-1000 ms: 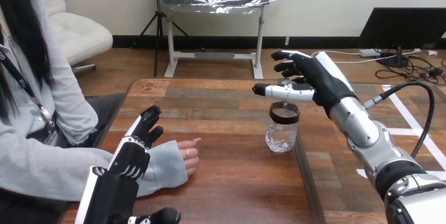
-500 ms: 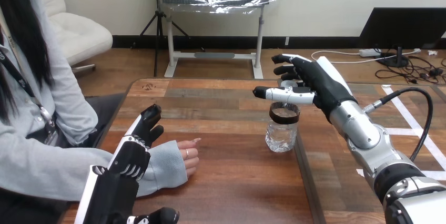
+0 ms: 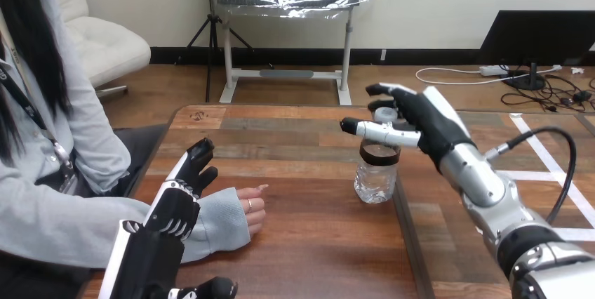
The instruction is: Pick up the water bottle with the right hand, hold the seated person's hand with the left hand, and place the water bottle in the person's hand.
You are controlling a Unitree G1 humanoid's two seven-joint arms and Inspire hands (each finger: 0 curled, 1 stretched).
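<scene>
- Reaching across the wooden table [image 3: 309,257] in the head view, our right hand [image 3: 424,120] hangs at the top of the water bottle [image 3: 376,173]. Its fingers are spread apart and its thumb stretches across the front of the neck, clamped on nothing yet.
- The water bottle stands upright near the table's middle, clear with a dark band. Its cap sits between our thumb and fingers, well apart from the person's hand [image 3: 250,213].
- At the view's left, our left hand [image 3: 175,208] lies over the person's grey sleeve, fingers straight and relaxed, curled round nothing. We cannot tell whether it touches the sleeve. The person's hand rests loosely curled on the table just beside it.
- We judge the pick-up to be the step in hand: the grasp is lined up but not closed.
- The next move, as we read it, calls for sinking the right hand so the fingers wrap the bottle's body rather than its cap, then closing and lifting straight up. A grip taken too high could tip the bottle.
</scene>
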